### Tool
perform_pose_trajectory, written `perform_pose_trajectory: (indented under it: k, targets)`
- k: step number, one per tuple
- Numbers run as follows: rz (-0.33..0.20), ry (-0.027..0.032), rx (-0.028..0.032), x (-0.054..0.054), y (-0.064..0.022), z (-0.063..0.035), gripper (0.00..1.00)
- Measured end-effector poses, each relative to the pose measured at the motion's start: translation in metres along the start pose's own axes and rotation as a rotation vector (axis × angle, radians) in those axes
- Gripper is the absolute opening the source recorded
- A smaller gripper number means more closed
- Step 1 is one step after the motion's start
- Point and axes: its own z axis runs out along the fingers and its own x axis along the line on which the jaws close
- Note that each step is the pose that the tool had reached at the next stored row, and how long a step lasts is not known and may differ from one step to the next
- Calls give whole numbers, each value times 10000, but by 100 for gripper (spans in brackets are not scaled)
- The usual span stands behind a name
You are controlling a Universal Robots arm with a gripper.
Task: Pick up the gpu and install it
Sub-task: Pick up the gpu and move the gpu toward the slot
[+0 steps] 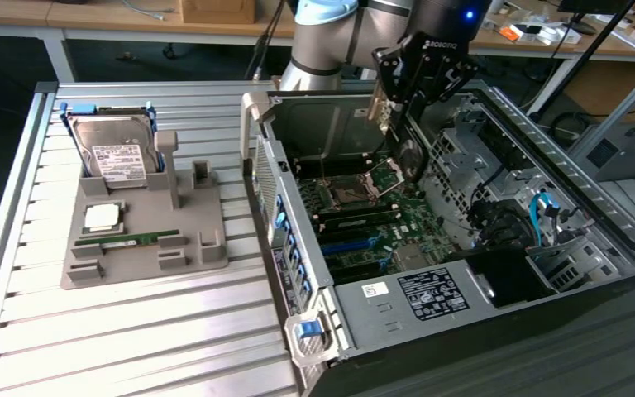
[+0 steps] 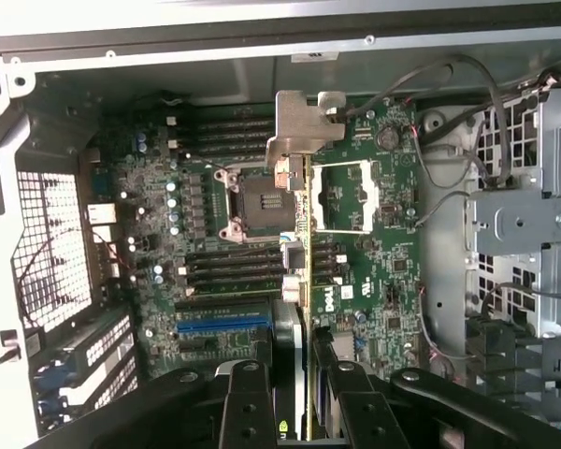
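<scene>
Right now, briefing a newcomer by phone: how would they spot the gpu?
Find the open computer case on the exterior view's right. Over its motherboard the gripper holds the gpu on edge: a thin dark card, silvery bracket at one end, unlike the flat-lying motherboard.

One gripper (image 2: 299, 374), one gpu (image 2: 305, 224), one computer case (image 1: 329, 124), one grey holder (image 1: 141, 260), one hard drive (image 1: 113, 153), one memory stick (image 1: 139, 238), one processor chip (image 1: 102, 217)
</scene>
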Motion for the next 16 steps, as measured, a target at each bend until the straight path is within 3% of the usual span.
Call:
perform_pose_trajectory:
  k: [6, 16]
  targets:
    - [0, -1, -1, -11, -67, 32, 27]
    - [0, 0, 8, -64, -98, 79, 27]
